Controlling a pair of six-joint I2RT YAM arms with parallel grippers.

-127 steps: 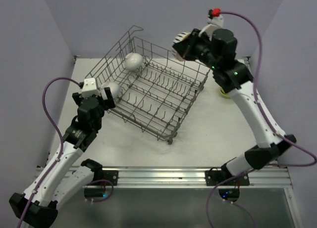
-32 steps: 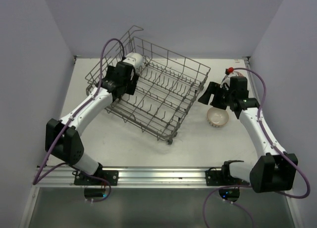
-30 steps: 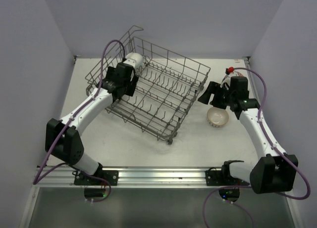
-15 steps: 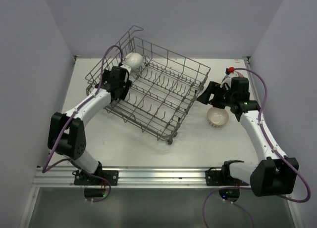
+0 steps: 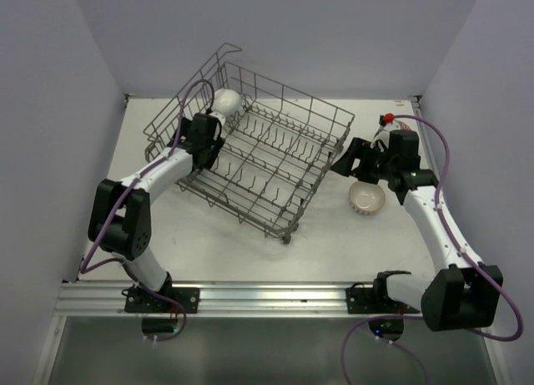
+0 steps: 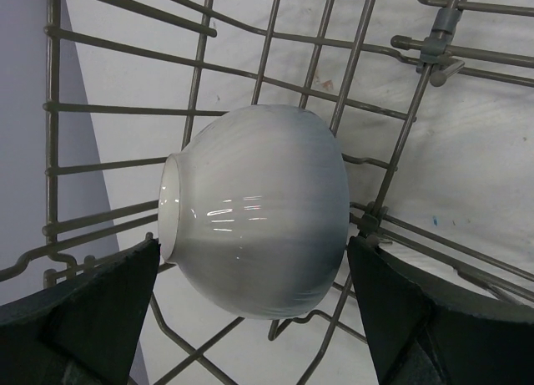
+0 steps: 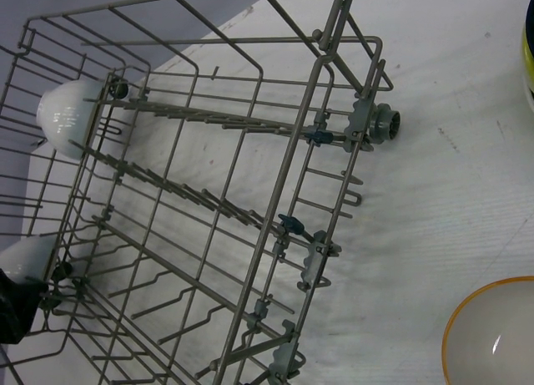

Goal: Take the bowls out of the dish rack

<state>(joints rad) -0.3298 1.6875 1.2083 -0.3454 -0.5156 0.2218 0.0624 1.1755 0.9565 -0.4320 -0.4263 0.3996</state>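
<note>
Reaching over the dish rack [image 5: 260, 155] wall where it earlier hung outside, our left gripper [image 6: 250, 318] now straddles a ribbed white bowl [image 6: 259, 210] lying on its side by the rack's left wall, fingers [image 6: 83, 318] spread wide on either side; a second white bowl [image 5: 225, 102] sits further back; our right gripper [image 5: 344, 161] hovers beside the rack, its fingers open, near an orange-rimmed bowl [image 5: 367, 198] on the table [image 5: 217, 243].
</note>
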